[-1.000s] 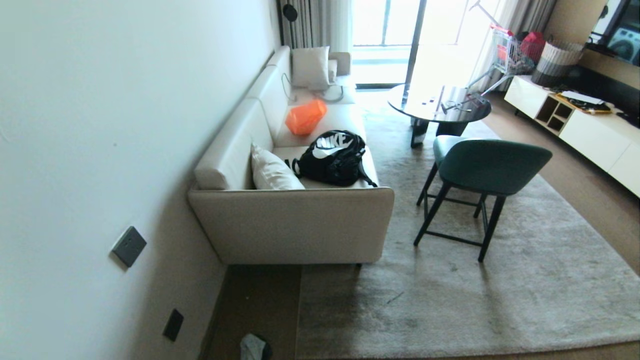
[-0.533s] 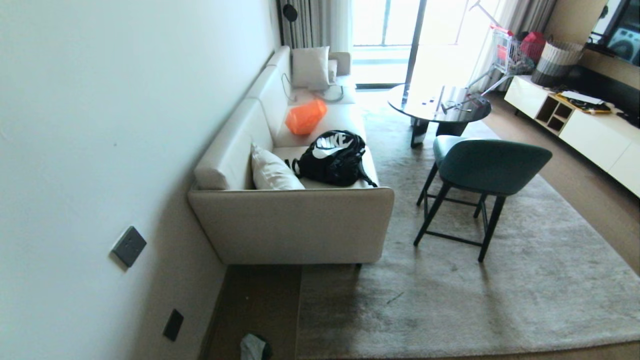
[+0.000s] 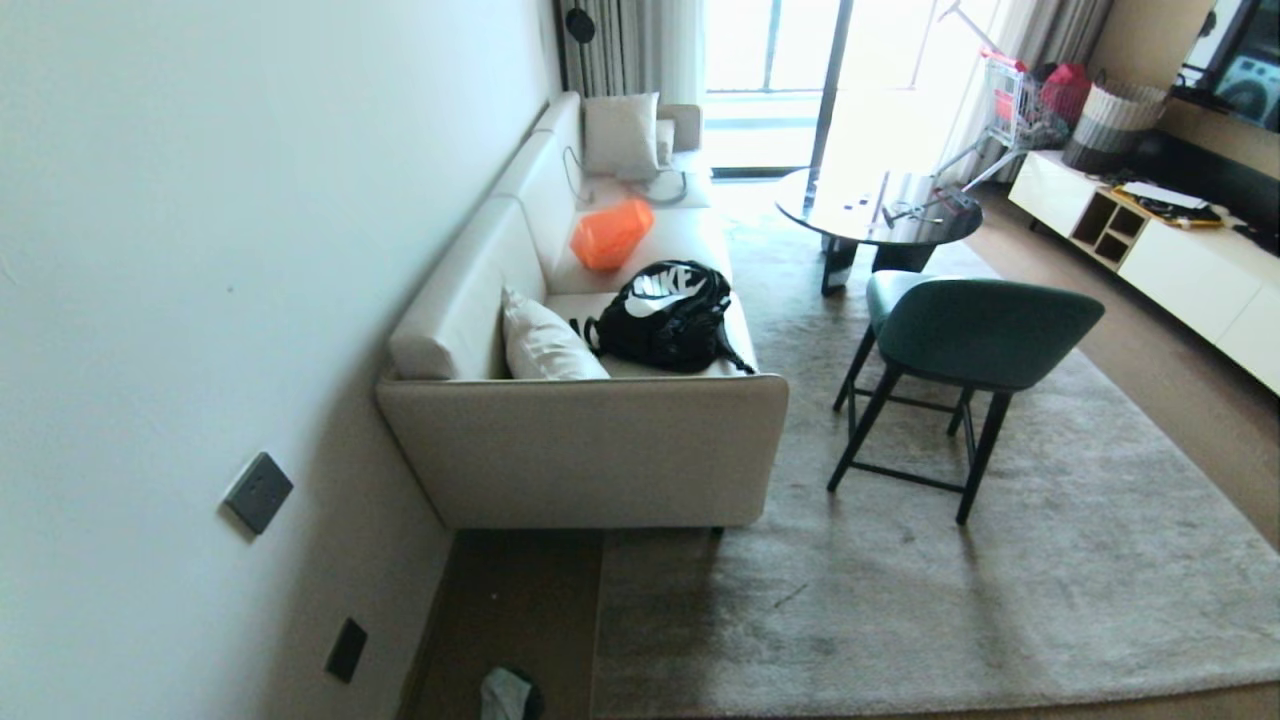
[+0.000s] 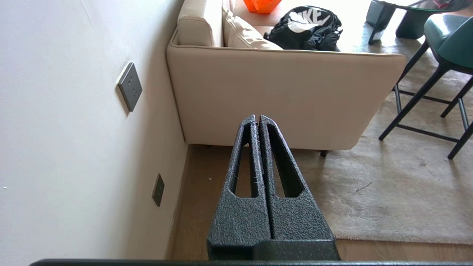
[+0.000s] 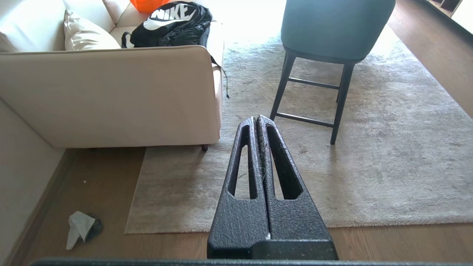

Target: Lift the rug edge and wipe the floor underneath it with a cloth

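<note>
The rug edge [image 5: 127, 218] lies flat on the floor [image 5: 103, 177], its corner near the sofa [image 5: 111, 96]. The cloth [image 5: 79, 227] sits crumpled on the bare floor between that corner and the wall's skirting. The left tool [image 4: 257, 120] and right tool [image 5: 257, 120] are both closed, empty, raised above the floor.

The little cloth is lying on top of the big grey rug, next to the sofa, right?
Not quite. The cloth lies on the bare wooden floor, beside the rug edge, not on the rug. It is near the sofa. The right wrist view shows this.
</note>
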